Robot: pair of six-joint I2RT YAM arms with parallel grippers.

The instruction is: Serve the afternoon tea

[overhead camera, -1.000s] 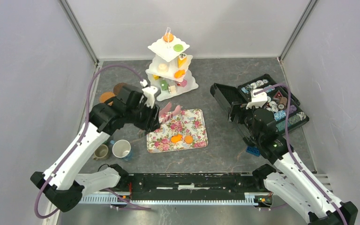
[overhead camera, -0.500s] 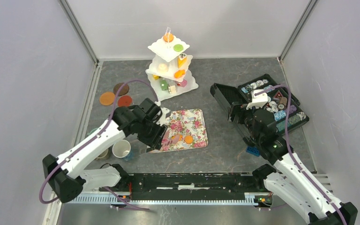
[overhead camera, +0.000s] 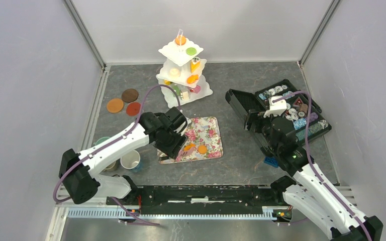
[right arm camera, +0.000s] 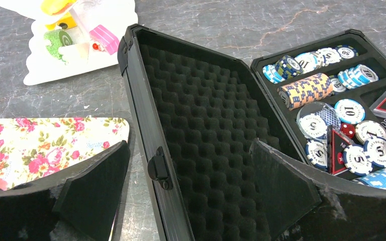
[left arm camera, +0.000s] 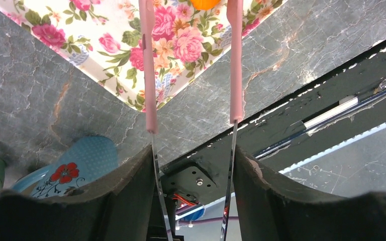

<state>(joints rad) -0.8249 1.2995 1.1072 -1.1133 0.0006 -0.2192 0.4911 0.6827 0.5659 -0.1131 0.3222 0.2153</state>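
Note:
My left gripper (overhead camera: 173, 138) hangs over the near left corner of the floral tray (overhead camera: 208, 131), shut on a pair of metal tongs (left arm camera: 149, 75) with pink tips. The tips stand apart on either side of an orange cake (left arm camera: 204, 2) lying on the tray (left arm camera: 171, 40). A second orange cake (overhead camera: 202, 149) lies beside it. More cakes sit on the white tiered stand (overhead camera: 183, 70) at the back. Three saucers (overhead camera: 115, 105) lie far left. A white cup (overhead camera: 130, 159), a tan cup (overhead camera: 111, 164) and a teal cup (overhead camera: 100, 141) stand near left. My right gripper (right arm camera: 188, 186) is open and holds nothing.
An open black case (overhead camera: 291, 110) of patterned discs lies right, its foam-lined lid (right arm camera: 206, 115) directly under my right gripper. A small blue brick (overhead camera: 270, 161) sits near the right arm. The black rail (overhead camera: 201, 193) runs along the near edge. Grey walls enclose the table.
My left arm has come down from above the tray's left edge to its near left corner, carrying the tongs. The tongs' tips have spread a little. The right arm has not moved.

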